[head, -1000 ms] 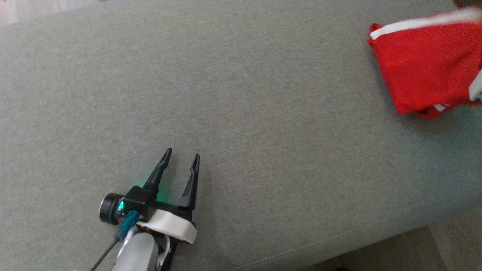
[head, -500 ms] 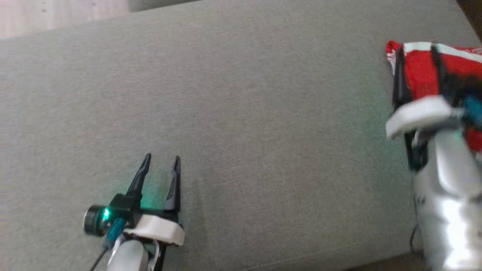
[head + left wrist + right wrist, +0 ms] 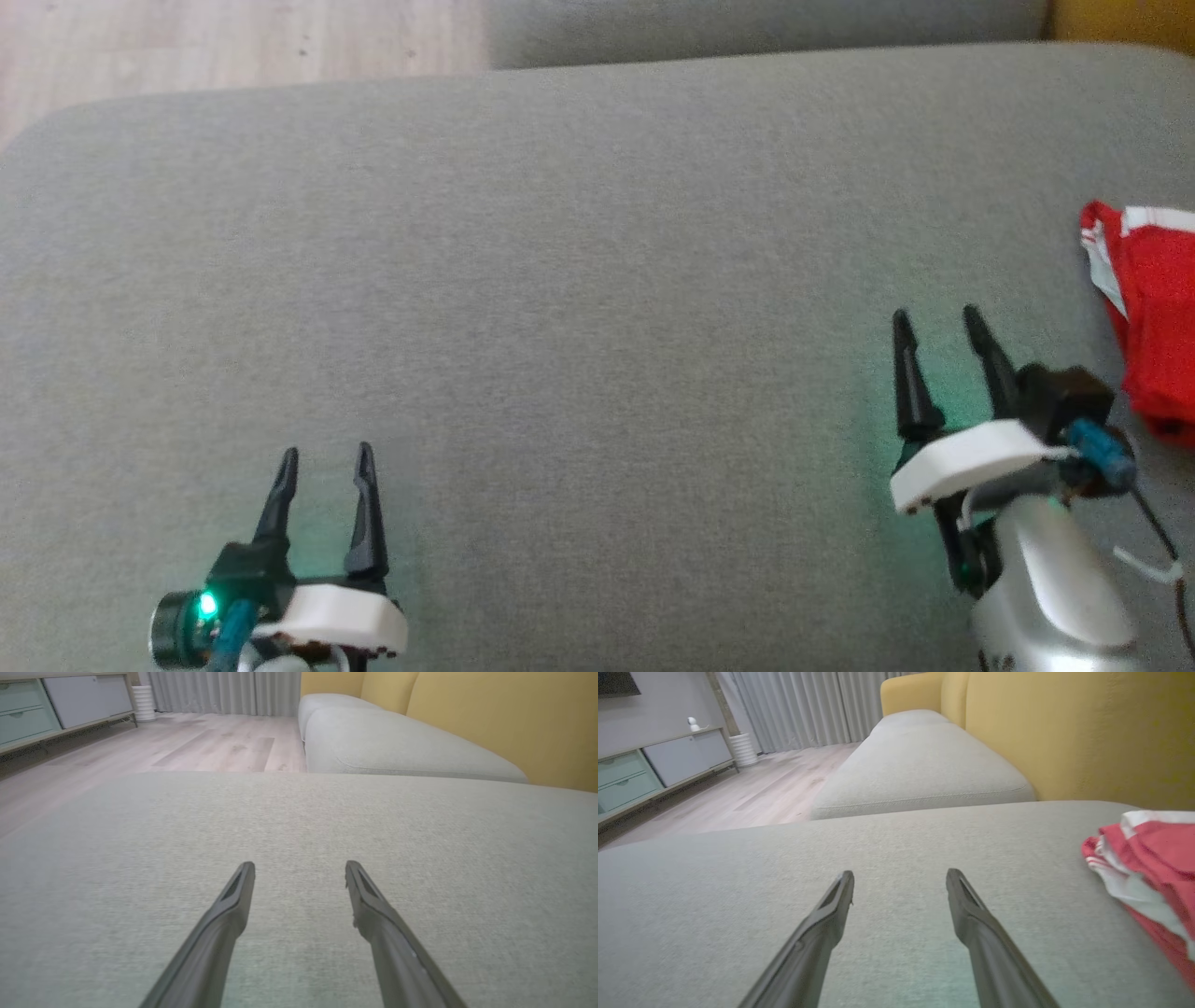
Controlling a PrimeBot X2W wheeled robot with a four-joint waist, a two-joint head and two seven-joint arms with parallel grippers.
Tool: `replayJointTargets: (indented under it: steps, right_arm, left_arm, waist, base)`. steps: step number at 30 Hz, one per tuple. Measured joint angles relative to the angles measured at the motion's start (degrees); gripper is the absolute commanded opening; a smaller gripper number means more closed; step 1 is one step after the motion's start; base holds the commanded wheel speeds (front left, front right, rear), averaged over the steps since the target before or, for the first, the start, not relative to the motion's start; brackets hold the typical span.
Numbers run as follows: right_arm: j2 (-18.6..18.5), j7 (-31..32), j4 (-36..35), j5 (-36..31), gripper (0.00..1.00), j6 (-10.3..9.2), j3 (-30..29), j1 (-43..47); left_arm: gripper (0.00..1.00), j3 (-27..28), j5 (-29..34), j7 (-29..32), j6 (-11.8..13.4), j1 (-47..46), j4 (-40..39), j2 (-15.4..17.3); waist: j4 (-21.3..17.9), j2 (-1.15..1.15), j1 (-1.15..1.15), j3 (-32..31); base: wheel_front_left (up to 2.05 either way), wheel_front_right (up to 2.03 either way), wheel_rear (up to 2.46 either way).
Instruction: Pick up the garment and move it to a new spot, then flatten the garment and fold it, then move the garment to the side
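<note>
Since half a second ago the right gripper (image 3: 936,317) has come off the red-and-white garment (image 3: 1158,345), over which its fingers then lay, and the head camera has swung too, shifting the whole picture. Seen from the head, that gripper now sits toward 4 o'clock over the grey cushion (image 3: 597,280), its two dark fingers spread with bare fabric between them and nothing held. The garment lies just beside it at 3 o'clock, bunched in folds against the frame's edge, with a strip of cushion between cloth and fingers. In the right wrist view the garment rests on the cushion at 3 o'clock, apart from the fingertips. The left gripper (image 3: 327,453) is at 7 o'clock in the head view, well apart from the garment, its fingers likewise spread and empty above the cushion. Wooden floor (image 3: 233,42) shows at 11 o'clock, and in the right wrist view a yellow backrest (image 3: 1064,732) rises at 1 o'clock beside a second cushion (image 3: 920,765).
</note>
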Motion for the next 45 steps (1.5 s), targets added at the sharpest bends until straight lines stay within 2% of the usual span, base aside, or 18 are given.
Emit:
replayJointTargets:
  steps: [5, 10, 16, 25, 26, 32, 45]
  right_arm:
    - [0.12, 0.00, -0.56, 2.24, 1.00, 0.00, 2.88, 3.00]
    - [0.25, 0.00, -2.14, 3.61, 1.00, 0.00, 4.72, 4.30]
    - [0.25, 0.00, -2.86, 5.47, 1.00, 0.00, 5.09, 5.63]
    - [0.25, 0.00, -3.45, 6.23, 1.00, 0.00, 5.61, 7.03]
    - [0.25, 0.00, -3.53, 6.24, 0.00, 0.00, 5.64, 7.03]
    - [0.47, 0.26, 0.26, 6.47, 0.00, 0.00, 5.58, 9.90]
    - [0.51, 2.65, -1.43, 15.32, 0.00, 0.00, 4.37, 10.96]
  left_arm:
    - [1.00, 2.09, -0.08, 0.00, 0.75, 1.43, -1.27, 0.01]
    - [1.00, 3.68, -0.83, 0.00, 0.34, 2.92, -1.54, 0.02]
    - [1.00, 4.98, -0.85, 0.00, -0.66, 3.77, -1.89, -0.01]
    - [1.00, 5.48, -0.93, 0.00, -0.69, 5.60, -4.07, 0.00]
    - [0.00, 5.49, -1.64, 0.00, -1.29, 5.65, -4.23, 0.00]
    - [0.00, 5.32, -2.71, 0.48, -1.62, 7.05, -0.46, -0.23]
    - [0.00, 5.41, -11.82, 2.61, -2.11, 7.47, -0.81, -0.24]
  waist:
    - [2.13, 0.00, 0.00, -2.00]
    - [3.12, 0.00, 0.00, -3.89]
    - [3.41, 0.00, 0.00, -5.85]
    - [2.58, 0.00, 0.00, -7.80]
    - [2.49, 0.00, 0.00, -7.88]
    - [2.37, 0.00, 0.00, -7.98]
    - [2.06, 0.00, 0.01, -7.90]
  base:
    - [0.00, 0.00, 0.00]
    - [0.00, 0.00, 0.00]
    - [0.00, 0.00, 0.00]
    - [0.00, 0.00, 0.00]
    - [0.00, 0.00, 0.00]
    - [0.00, 0.00, 0.00]
    - [0.00, 0.00, 0.00]
